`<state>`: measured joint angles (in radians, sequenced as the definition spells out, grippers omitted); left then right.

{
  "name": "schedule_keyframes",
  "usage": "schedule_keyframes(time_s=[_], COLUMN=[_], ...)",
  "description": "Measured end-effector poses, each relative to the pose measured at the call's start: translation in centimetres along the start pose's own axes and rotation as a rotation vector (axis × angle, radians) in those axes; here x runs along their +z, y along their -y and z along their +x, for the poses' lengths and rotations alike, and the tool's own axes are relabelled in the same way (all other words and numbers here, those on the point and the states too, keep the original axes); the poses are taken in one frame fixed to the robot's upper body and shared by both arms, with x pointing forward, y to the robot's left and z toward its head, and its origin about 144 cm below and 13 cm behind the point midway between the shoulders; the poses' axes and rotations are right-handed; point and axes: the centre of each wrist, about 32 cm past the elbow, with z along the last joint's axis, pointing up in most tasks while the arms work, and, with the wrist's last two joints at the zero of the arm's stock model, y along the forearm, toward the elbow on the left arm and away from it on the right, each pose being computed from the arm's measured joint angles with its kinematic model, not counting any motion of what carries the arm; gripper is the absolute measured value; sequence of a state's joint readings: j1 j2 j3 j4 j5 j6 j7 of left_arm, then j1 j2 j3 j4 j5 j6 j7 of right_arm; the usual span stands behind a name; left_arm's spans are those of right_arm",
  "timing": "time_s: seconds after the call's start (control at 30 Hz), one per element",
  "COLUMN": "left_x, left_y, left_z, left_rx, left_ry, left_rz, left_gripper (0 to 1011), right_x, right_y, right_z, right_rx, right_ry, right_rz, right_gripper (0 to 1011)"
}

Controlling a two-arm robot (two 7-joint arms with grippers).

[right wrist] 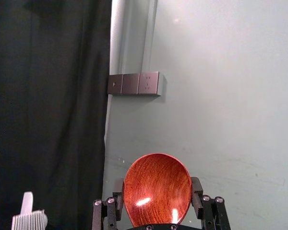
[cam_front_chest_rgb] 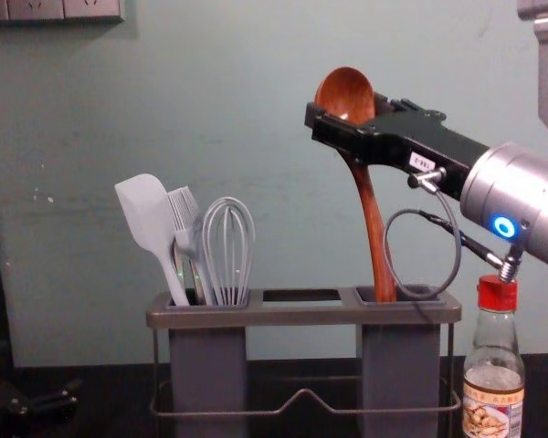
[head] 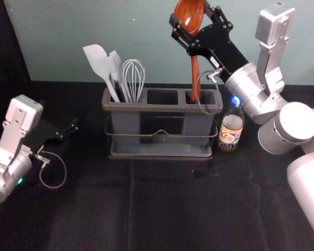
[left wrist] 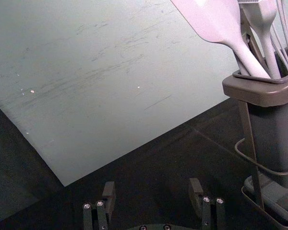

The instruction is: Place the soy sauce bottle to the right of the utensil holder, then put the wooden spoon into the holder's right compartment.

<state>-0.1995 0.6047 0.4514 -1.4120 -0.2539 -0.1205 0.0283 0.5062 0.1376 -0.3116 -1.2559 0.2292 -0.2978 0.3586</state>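
My right gripper (head: 199,23) is up above the holder's right end, its fingers on either side of the wooden spoon's bowl (head: 189,14); the right wrist view shows the gripper (right wrist: 157,189) shut on that bowl (right wrist: 157,191). From there the spoon's handle (cam_front_chest_rgb: 373,224) runs down into the right compartment of the utensil holder (cam_front_chest_rgb: 301,313), its lower end hidden below the rim. The soy sauce bottle (head: 231,128) stands upright just right of the holder; its red cap shows in the chest view. Low at the left, my left gripper (head: 70,130) idles open (left wrist: 151,194).
A spatula (cam_front_chest_rgb: 148,210), a brush (cam_front_chest_rgb: 184,214) and a whisk (cam_front_chest_rgb: 228,251) fill the holder's left compartment. The middle compartment (head: 162,97) holds nothing visible. The wall (head: 94,21) rises behind the dark table (head: 162,209).
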Motion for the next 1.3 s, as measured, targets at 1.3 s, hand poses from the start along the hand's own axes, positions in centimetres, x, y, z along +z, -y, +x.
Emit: schedule_keyframes(time_s=[1.3], left_x=[0.0], left_y=[0.0], left_z=[0.0], left_rx=[0.0], left_ry=[0.0], left_rz=[0.0], left_gripper=[1005], right_x=[-3.5], right_y=[4.6], right_z=[-1.6], right_rx=[0.032], right_ry=[-0.024], right_rz=[-0.119], right_gripper=[839])
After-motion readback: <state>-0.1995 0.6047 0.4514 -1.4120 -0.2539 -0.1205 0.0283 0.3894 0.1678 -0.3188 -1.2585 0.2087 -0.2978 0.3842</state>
